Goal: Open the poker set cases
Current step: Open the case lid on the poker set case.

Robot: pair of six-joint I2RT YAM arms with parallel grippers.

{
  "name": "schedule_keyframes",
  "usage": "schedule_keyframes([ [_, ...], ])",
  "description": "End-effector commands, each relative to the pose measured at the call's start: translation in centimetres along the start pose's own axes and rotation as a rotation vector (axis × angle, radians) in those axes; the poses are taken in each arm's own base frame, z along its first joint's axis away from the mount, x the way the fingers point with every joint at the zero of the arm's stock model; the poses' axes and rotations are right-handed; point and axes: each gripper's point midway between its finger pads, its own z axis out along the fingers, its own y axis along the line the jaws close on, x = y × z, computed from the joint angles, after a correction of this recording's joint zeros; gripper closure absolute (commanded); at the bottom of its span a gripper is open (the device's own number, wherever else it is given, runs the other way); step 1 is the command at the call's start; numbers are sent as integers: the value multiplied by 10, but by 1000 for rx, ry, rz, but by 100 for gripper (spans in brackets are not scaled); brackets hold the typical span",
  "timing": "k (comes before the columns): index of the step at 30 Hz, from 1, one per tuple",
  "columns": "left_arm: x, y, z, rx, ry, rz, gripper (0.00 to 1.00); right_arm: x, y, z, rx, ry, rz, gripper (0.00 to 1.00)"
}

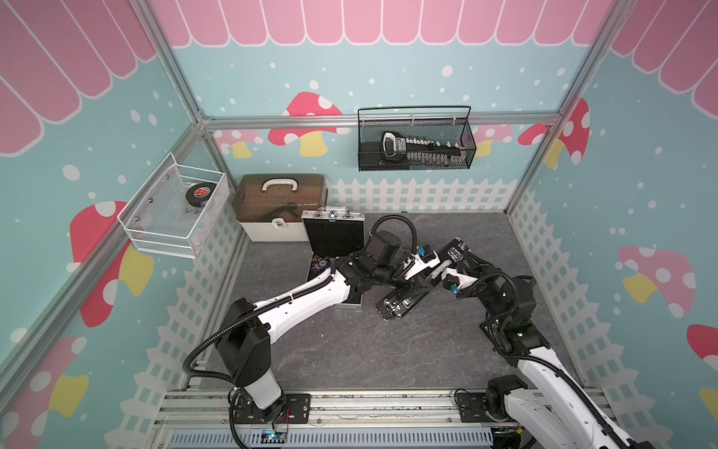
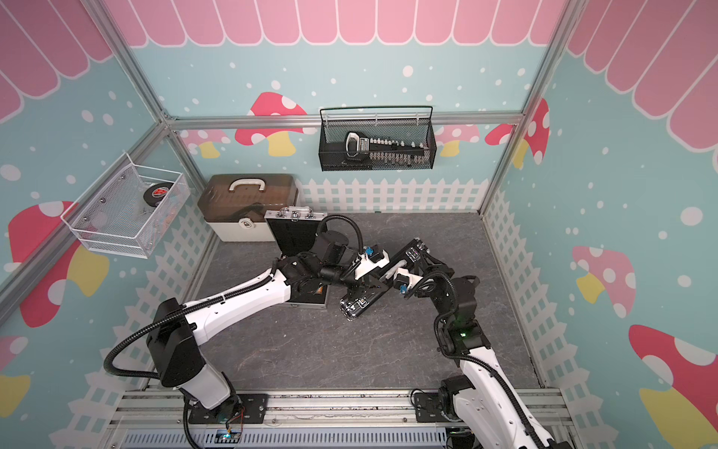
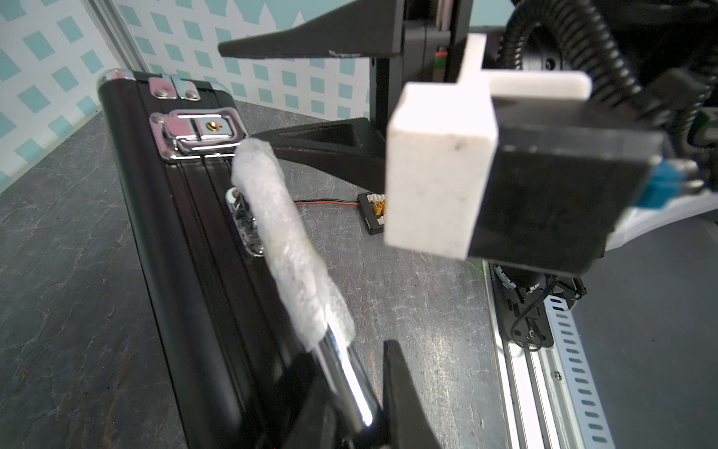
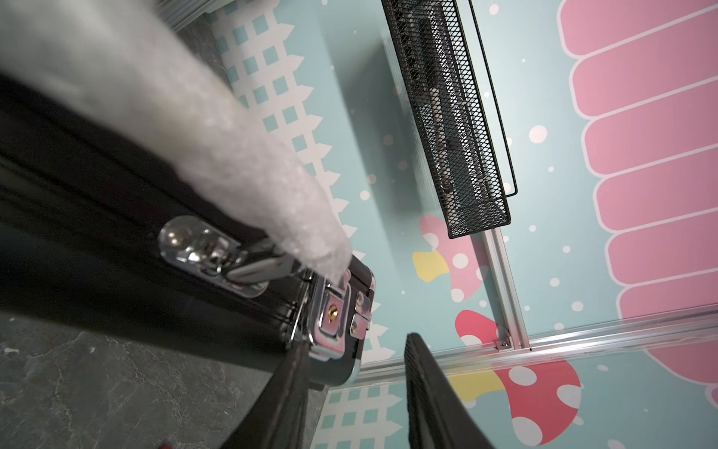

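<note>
Black case (image 1: 400, 304): closed, standing on its long edge on the grey tabletop (image 1: 388, 350) with the handle-and-latch edge facing up; it runs diagonally between the two arms, on the right-arm side of the silver case
Silver case (image 1: 333, 233): open, lid upright with black lining showing, base flat on the tabletop with chips visible inside; it sits just in front of the beige box (image 1: 279, 202) and is partly hidden by the left arm
Carry handle (image 3: 334, 357): chrome bar along the upper edge of the black case, its middle wrapped in white foam (image 3: 279, 241)
Left gripper (image 3: 349, 392): closed down on the bare chrome end of the carry handle, one finger on each side of the bar
Right gripper (image 4: 349, 388): partly open, holding nothing (only the wall shows through the gap between its fingers)
Right gripper relative to case: at the far end of the black case, one fingertip right at the edge of the far latch (image 4: 330, 322), the other finger clear of the case
Far latch condition: chrome plate lying flat against the case edge; I cannot tell whether it is released
Near latch (image 1: 406, 303): at the end of the case nearest the arm bases, apart from both grippers
Walls: black mesh basket (image 1: 415, 144) on the back wall, white wire basket (image 1: 171, 210) on the side wall
</note>
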Motion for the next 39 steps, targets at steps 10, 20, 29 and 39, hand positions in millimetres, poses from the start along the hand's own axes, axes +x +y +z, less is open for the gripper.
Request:
schedule_keyframes([
  [10, 6, -49, 7, 232, 15, 30, 100, -23, -79, -11, 240, -70, 0, 60],
  [20, 1, -38, 12, 176, 0, 17, 100, -27, -74, -18, 219, -93, 16, 60],
  [29, 43, -28, 34, -22, 53, -22, 100, -28, -66, -53, 152, -75, 144, 61],
  [39, 112, -55, 67, -61, 157, -141, 100, -20, -46, -78, 141, -53, 250, 61],
])
